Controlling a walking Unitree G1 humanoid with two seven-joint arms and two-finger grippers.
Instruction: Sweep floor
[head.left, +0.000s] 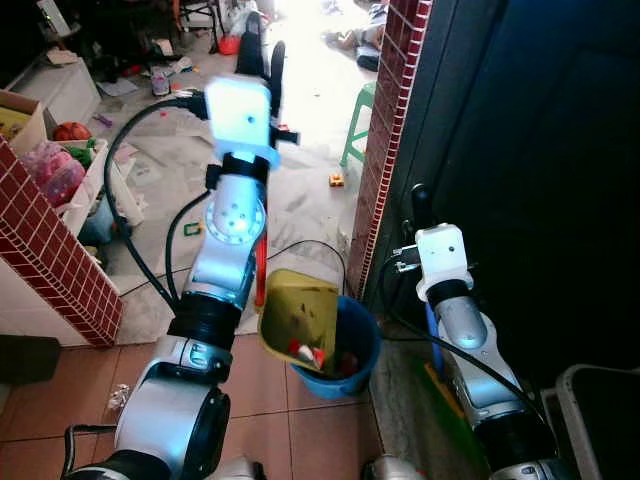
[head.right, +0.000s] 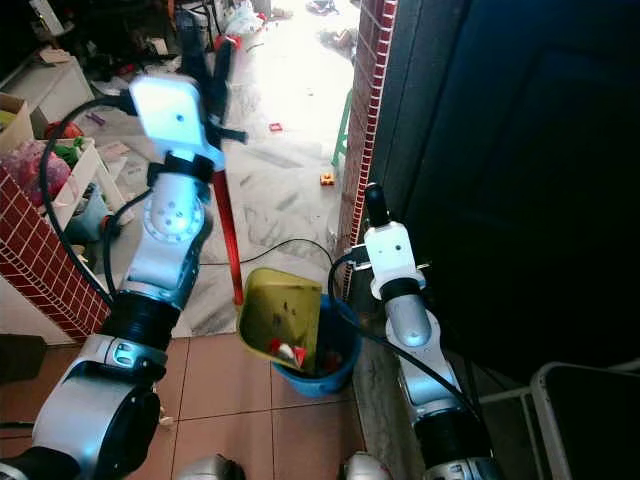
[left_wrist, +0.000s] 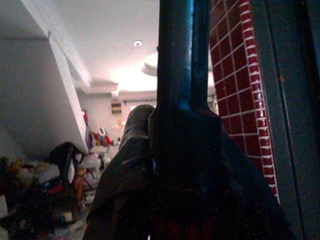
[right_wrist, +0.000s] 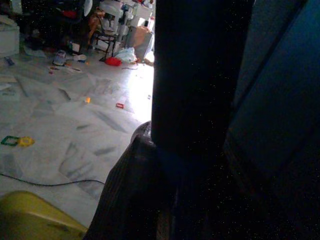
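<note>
While our left tool (head.left: 262, 55) is raised high, clenched on the red handle (head.right: 231, 235), the yellow dustpan (head.left: 297, 315) tips trash into the blue bucket (head.left: 360, 350). Right tool (head.left: 420, 205): shut on a handle.

no readable text, labels or signs

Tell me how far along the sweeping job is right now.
Done: some litter sits in the yellow dustpan, tipped over the blue bucket. In hand: the left gripper is raised by the dustpan's red handle, emptying it. Left: scraps lie on the floor, like the small yellow toy.
</note>
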